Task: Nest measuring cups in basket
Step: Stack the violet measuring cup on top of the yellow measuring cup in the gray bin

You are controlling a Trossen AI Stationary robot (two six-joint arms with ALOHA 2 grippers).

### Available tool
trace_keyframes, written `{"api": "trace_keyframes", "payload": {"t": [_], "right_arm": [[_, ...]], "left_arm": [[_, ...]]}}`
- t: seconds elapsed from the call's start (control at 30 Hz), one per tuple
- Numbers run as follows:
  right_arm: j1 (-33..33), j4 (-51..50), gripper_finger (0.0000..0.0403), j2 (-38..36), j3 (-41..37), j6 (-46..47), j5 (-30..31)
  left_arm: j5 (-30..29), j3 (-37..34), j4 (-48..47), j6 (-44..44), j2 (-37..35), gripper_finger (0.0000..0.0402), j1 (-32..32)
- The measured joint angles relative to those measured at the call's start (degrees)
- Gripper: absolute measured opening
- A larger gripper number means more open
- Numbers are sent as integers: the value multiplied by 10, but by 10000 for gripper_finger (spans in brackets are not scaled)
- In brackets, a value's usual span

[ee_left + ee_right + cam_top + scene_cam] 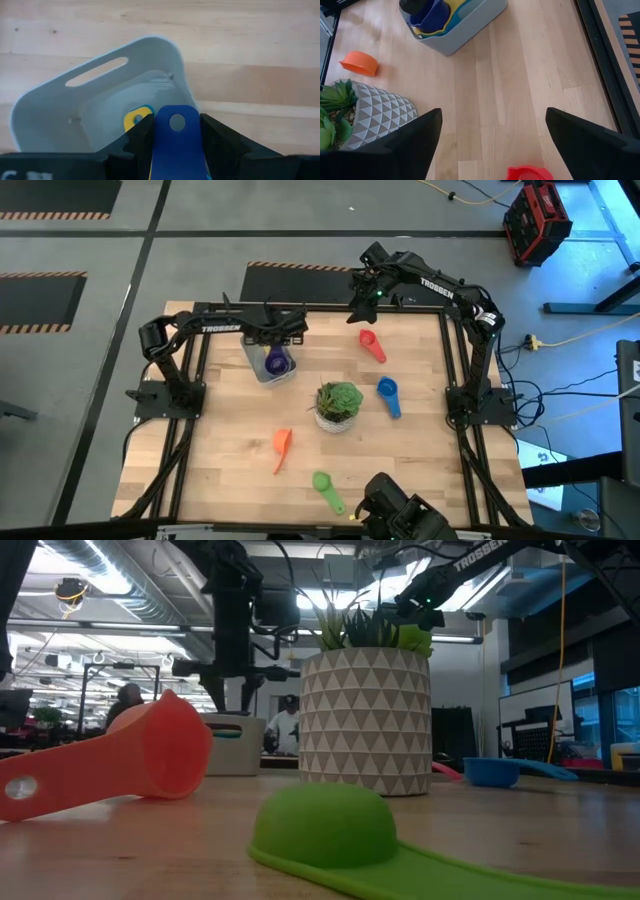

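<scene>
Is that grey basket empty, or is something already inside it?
Not empty. The basket already holds a yellow cup with a dark blue cup sitting inside it; the left pincer is shut on the blue cup's handle.

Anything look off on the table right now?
Nothing damaged or spilled. The basket sits tilted under the left claw, which grips a dark blue cup's handle. The potted plant stands mid-table among the loose cups.

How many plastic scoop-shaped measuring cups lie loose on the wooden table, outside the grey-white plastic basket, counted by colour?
Red plastic measuring cup: 1
Blue plastic measuring cup: 1
Orange plastic measuring cup: 1
Green plastic measuring cup: 1
Total: 4
</scene>
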Motion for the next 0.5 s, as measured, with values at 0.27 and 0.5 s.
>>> {"api": "trace_keyframes", "payload": {"t": [0.27,0.5], "right_arm": [[0,11,361,0,0,0,0],[0,12,361,0,0,0,0]], "left_arm": [[-3,0,-51,-79,0,139,-16],[5,0,-84,-124,0,139,-22]]}}
